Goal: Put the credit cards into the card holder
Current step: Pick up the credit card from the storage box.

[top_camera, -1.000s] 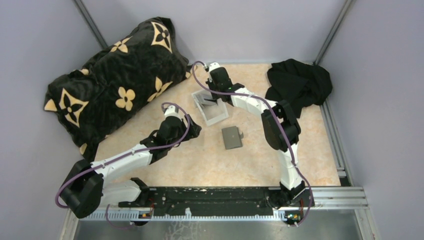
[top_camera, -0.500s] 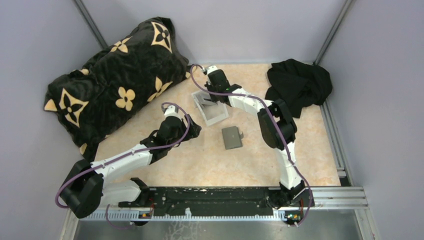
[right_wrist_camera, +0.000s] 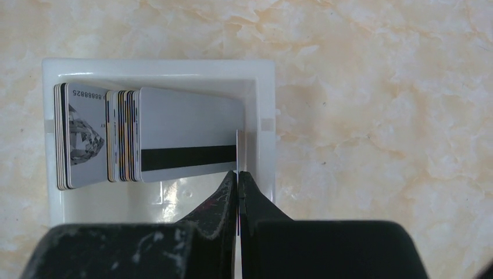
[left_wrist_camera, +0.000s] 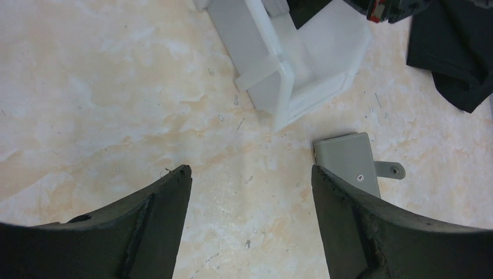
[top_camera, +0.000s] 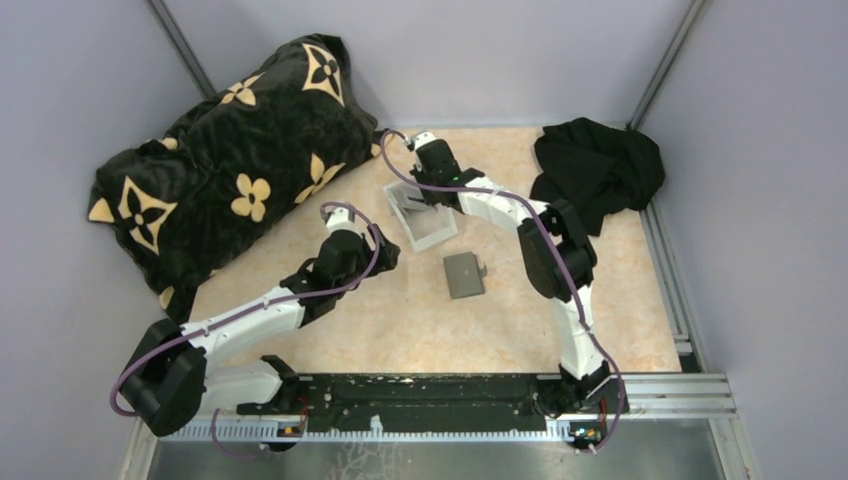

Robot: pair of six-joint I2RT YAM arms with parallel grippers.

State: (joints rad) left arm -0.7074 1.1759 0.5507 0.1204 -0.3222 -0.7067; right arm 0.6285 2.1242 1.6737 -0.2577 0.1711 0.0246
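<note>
Several grey credit cards [right_wrist_camera: 186, 142] stand on edge in a small white tray [right_wrist_camera: 157, 67], leaning to the left. My right gripper [right_wrist_camera: 238, 173] is over the tray's right end, shut on one card [right_wrist_camera: 237, 151] seen edge-on as a thin white line between the fingers. In the top view the right gripper [top_camera: 424, 197] is over the tray [top_camera: 440, 238]. The grey card holder [top_camera: 464, 275] lies closed on the table just in front of the tray; it also shows in the left wrist view [left_wrist_camera: 349, 158]. My left gripper [left_wrist_camera: 250, 174] is open and empty above bare table, left of the card holder.
A big black pillow with gold flowers [top_camera: 230, 160] fills the back left. A black cloth [top_camera: 598, 165] lies at the back right. Grey walls close in the table on three sides. The tray's corner [left_wrist_camera: 279, 87] shows ahead of the left gripper.
The right gripper has shifted slightly down over the tray. The left arm has moved only a little.
</note>
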